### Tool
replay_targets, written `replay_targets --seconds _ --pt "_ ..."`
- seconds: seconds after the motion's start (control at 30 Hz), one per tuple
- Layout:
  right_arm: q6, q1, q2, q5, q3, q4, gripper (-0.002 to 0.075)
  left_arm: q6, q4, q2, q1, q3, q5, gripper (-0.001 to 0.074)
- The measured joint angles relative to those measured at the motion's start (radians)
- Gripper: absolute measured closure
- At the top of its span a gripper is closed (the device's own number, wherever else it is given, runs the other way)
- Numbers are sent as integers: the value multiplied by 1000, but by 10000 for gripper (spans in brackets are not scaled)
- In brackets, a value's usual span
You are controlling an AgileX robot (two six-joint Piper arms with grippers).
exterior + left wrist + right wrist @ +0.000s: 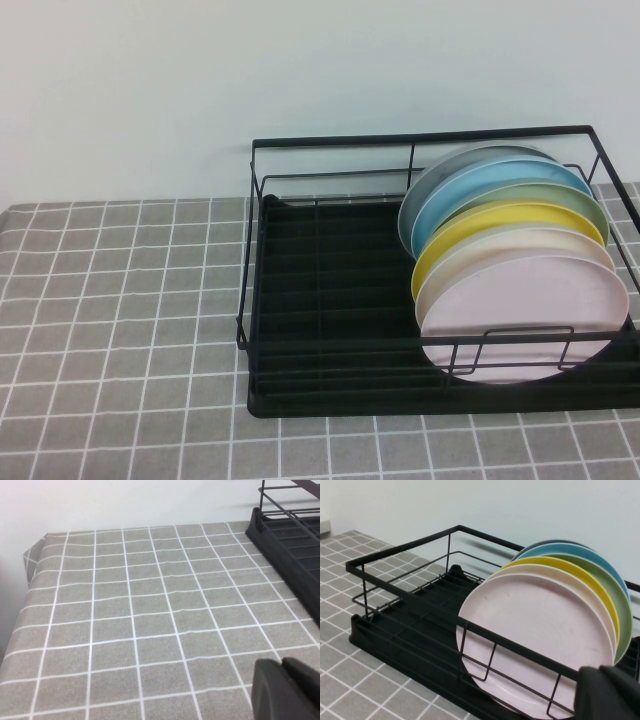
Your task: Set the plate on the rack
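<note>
The pale pink plate (525, 320) stands on edge in the black wire rack (330, 300), at the front of a row of plates on the rack's right side. It also shows in the right wrist view (535, 635) behind the rack's front rail (400, 587). My right gripper (597, 669) is shut and empty, just outside that rail near the pink plate. My left gripper (281, 662) is shut and empty above the tablecloth, left of the rack's corner (295, 550). Neither gripper shows in the high view.
Behind the pink plate stand an off-white plate (520, 245), a yellow plate (510, 218), a green plate (545, 195) and a blue plate (500, 175). The rack's left half holds nothing. A grey checked tablecloth (120, 320) covers the table, against a white wall.
</note>
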Motion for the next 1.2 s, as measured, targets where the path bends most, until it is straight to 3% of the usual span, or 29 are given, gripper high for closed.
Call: replay_targets --seconds 0.5,0.67,0.8,1.03,1.2 --pt "0 0 0 0 0 -4 725 0 0 0 0 0 0 736" --pt "26 0 -8 -111 0 -79 726 0 0 0 0 0 0 736" --pt "170 0 -65 -166 13 -189 726 -2 0 0 0 0 0 736" --pt "711 -61 -90 -288 201 -549 726 -1 0 0 0 0 0 736" --pt "762 -136 -90 -175 233 -584 726 -1 0 0 0 0 0 736"
